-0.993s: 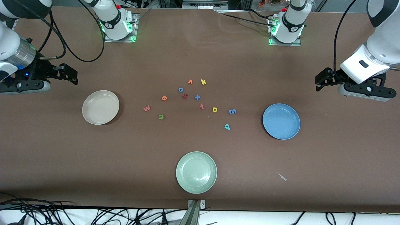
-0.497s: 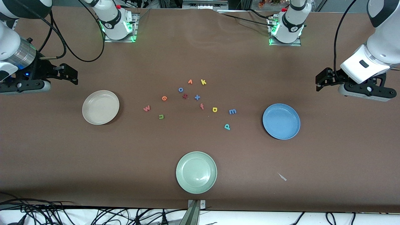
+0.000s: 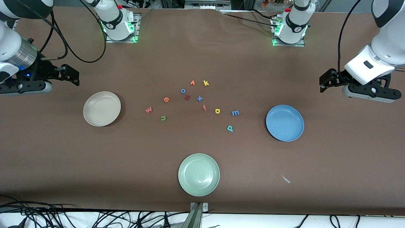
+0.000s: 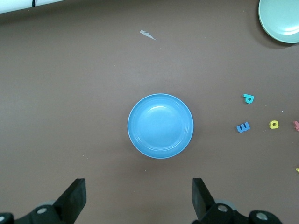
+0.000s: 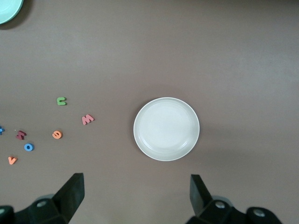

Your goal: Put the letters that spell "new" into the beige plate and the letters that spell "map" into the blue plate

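Note:
The green n (image 3: 163, 118), orange e (image 3: 166, 99) and salmon w (image 3: 148, 110) lie on the table beside the empty beige plate (image 3: 102, 109). The dark blue m (image 3: 235, 113), yellow a (image 3: 217, 110) and teal p (image 3: 230, 128) lie beside the empty blue plate (image 3: 284, 123). My left gripper (image 3: 325, 81) hangs open in the air at its end of the table, close to the blue plate (image 4: 160, 126). My right gripper (image 3: 72, 75) hangs open at its own end, close to the beige plate (image 5: 166, 129). Neither holds anything.
A pale green plate (image 3: 198, 174) sits near the table's front edge. Other letters lie mid-table: orange v (image 3: 192, 83), yellow k (image 3: 206, 83), blue o (image 3: 183, 91), red f (image 3: 204, 107). A white scrap (image 3: 285, 179) lies nearer the camera than the blue plate.

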Robot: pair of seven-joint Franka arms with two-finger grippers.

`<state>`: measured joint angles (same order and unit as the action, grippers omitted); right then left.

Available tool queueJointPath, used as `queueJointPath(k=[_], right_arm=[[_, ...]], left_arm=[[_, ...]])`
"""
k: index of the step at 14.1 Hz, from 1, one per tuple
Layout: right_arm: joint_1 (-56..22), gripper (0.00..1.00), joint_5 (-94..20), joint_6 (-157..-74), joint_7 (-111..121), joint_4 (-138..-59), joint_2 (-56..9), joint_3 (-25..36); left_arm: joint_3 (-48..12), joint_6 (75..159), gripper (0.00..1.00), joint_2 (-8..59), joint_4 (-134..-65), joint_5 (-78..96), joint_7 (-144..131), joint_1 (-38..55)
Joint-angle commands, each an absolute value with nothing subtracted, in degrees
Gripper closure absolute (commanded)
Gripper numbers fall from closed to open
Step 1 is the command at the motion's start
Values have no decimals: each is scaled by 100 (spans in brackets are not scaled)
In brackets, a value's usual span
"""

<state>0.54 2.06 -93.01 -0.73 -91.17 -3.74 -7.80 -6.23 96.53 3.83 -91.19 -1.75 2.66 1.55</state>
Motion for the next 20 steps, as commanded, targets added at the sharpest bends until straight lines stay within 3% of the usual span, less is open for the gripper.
queueJointPath(k=[1,13,20], right_arm=[[62,0,281,-9386,-35,-9202,-246,-800],[53,0,290,-9343,-35,-9211,-185,-817],[62,0,299,-9378,-44,-9220,-193,-861]], left_arm=[[-677,9615,0,343,-9097,-343,360,123],[-685,9607,0,343,-9105,-343,352,123],[-729,9115,0,579,-9114,-255,387,307]])
